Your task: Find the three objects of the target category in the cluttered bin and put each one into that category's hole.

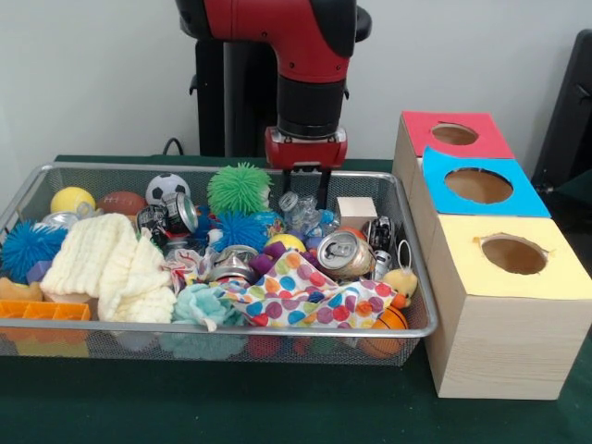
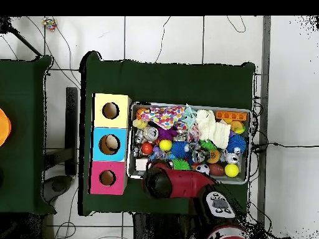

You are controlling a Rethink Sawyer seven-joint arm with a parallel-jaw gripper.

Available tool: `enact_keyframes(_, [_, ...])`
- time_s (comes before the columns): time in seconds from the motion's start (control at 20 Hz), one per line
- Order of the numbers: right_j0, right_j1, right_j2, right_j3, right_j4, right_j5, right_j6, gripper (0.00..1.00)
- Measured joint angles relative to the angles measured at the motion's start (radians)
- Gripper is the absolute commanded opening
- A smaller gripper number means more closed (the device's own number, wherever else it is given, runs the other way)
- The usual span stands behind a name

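A wire mesh bin [image 1: 111, 170] is crammed with toys, cans and cloths. My gripper [image 1: 309, 188] hangs at the bin's far rim, open, its two black fingers apart around a crumpled clear bottle [image 1: 301, 211]. In the front view a green spiky ball [image 1: 239, 189] lies to its left and a wooden block [image 1: 356, 211] to its right. A silver can [image 1: 344, 254] lies in front of it. Three boxes stand beside the bin, topped red [image 1: 453, 134], blue [image 1: 478, 185] and yellow [image 1: 513, 254], each with a round hole. In the overhead view the arm's wrist [image 2: 159, 182] hides the gripper.
Also in the bin are a soccer ball [image 1: 167, 188], a yellow ball [image 1: 72, 200], a brown football [image 1: 122, 202], a blue spiky ball [image 1: 28, 248], a second can [image 1: 180, 213], a white cloth [image 1: 111, 264], a polka-dot cloth [image 1: 305, 296] and an orange brick [image 1: 44, 310].
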State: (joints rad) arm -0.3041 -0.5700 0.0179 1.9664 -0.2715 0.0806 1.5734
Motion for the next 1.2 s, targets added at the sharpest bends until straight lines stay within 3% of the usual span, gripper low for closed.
enact_keyframes(0.3, [0.026, -0.077, 0.000, 0.013, 0.023, 0.023, 0.000, 0.00])
enact_keyframes(0.75, [0.077, -0.209, 0.008, 0.016, 0.088, 0.143, 0.000, 0.00])
enact_keyframes(1.2, [0.079, -0.236, 0.030, 0.016, 0.100, 0.148, 0.000, 0.00])
